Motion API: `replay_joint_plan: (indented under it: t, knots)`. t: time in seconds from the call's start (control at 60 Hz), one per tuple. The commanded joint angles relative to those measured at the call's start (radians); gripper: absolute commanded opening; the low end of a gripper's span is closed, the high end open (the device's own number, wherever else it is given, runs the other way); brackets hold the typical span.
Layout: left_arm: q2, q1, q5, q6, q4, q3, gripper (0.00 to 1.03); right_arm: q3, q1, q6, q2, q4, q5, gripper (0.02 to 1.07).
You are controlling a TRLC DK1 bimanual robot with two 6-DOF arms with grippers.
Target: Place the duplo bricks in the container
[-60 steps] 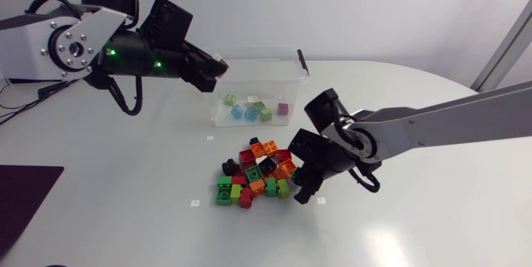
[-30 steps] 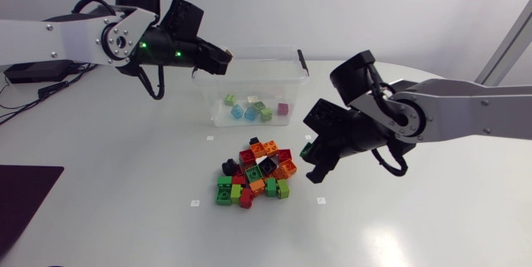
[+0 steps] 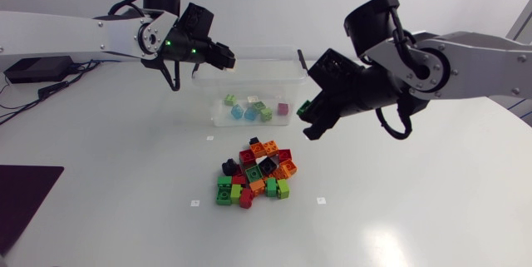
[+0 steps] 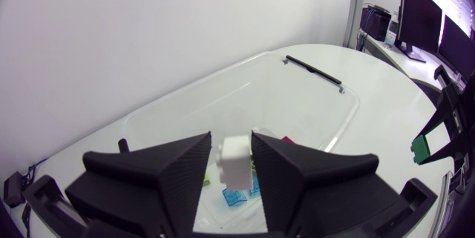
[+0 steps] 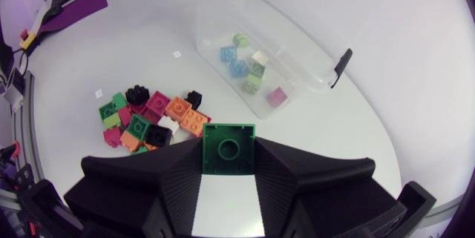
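Clear plastic box (image 3: 287, 71) stands open on the white bench (image 3: 416, 209), with a black clip (image 3: 302, 61) at its right end. Seven bricks lie on its floor: two blue ones (image 3: 243, 113), three green ones (image 3: 264, 112), a white one (image 3: 253, 99) and a pink one (image 3: 283, 108).

In front of the box, a bit apart from it, is a pile (image 3: 256, 175) of loose bricks (red, orange, green, black and a little white), all bunched close and touching. Three small white tags (image 3: 210, 137) lie flat on the bench around the pile; they are too small to read. A dark purple mat (image 3: 25, 192) lies at the near left corner, well apart from everything else.

The left gripper (image 3: 223, 57) is up in the air over the left part of the box. It is pinching a white brick (image 4: 236, 160) between both fingers, and the blue ones show right below it.

The right gripper (image 3: 308, 121) is up in the air too, near the right end of the box and behind the pile. It is squeezing a green brick (image 5: 228, 147) from two sides, with the hollow underside facing its camera.
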State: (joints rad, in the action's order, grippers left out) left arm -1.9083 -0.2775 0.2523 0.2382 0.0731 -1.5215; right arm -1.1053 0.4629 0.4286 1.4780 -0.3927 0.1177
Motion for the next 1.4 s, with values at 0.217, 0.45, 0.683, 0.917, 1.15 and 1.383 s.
replay_joint_plan:
  t: [0.217,0.45,0.683,0.917,1.15,1.383]
  knots:
    - [0.063,0.021,-0.007,0.004,0.021,-0.008,0.97,-0.183,-0.020,-0.059,0.110,0.031,0.022,0.31]
    - [0.233,0.040,0.002,0.067,0.079,0.112,0.98,-0.350,-0.027,-0.067,0.246,0.032,0.023,0.31]
    - [0.384,0.043,0.044,0.182,0.140,0.305,0.97,-0.513,-0.040,-0.074,0.369,0.022,0.033,0.31]
    - [0.463,0.046,0.091,0.306,0.177,0.474,0.97,-0.679,-0.041,-0.085,0.479,-0.017,0.037,0.31]
    - [0.485,0.049,0.140,0.432,0.208,0.604,0.96,-0.789,-0.041,-0.099,0.576,-0.037,0.037,0.31]
    - [0.471,0.017,0.148,0.504,0.206,0.687,0.96,-0.867,-0.050,-0.100,0.654,-0.057,0.037,0.31]
